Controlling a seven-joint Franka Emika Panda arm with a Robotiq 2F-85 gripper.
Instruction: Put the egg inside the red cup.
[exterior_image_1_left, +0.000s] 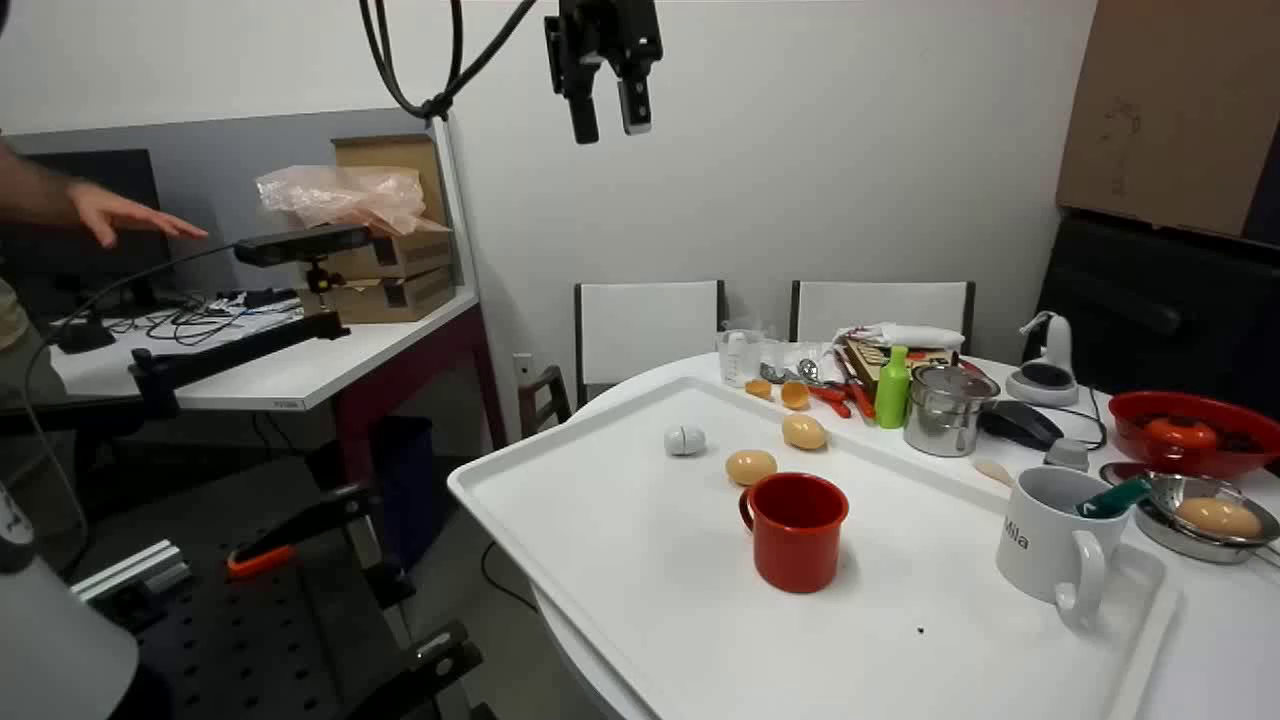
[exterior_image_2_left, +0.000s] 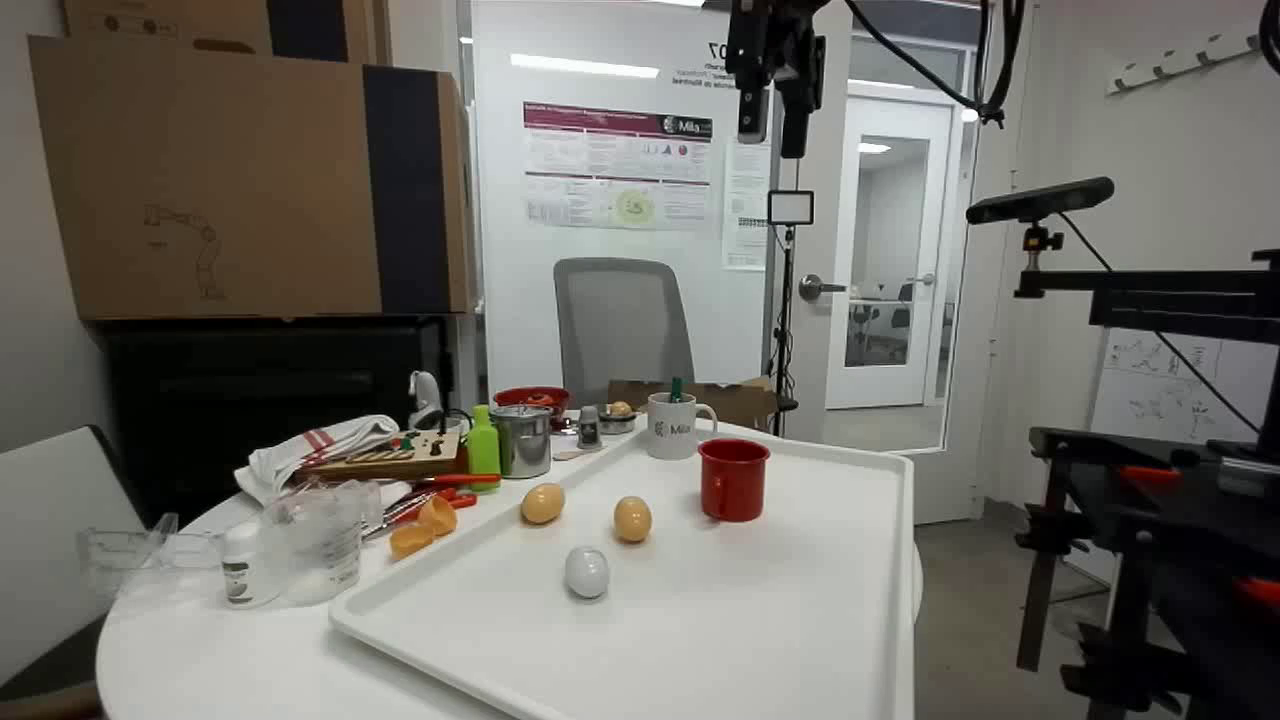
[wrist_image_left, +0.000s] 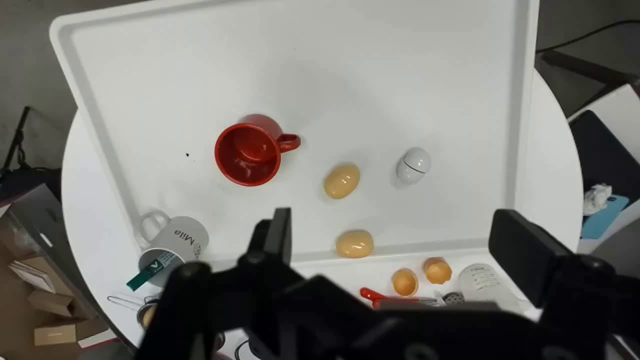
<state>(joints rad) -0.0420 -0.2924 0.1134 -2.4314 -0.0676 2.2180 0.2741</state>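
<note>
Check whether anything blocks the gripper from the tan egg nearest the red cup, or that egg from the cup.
Nothing visible does. The gripper hangs open overhead; bare tray lies between the tan egg and the red cup, whose handle juts out on that side.

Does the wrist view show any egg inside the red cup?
No, that view looks into the red cup and shows only its bare inside.

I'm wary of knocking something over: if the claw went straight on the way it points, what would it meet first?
Probably the white tray below the open claw. Depth is unclear, so the white egg or the tan egg nearest it could come first.
</note>
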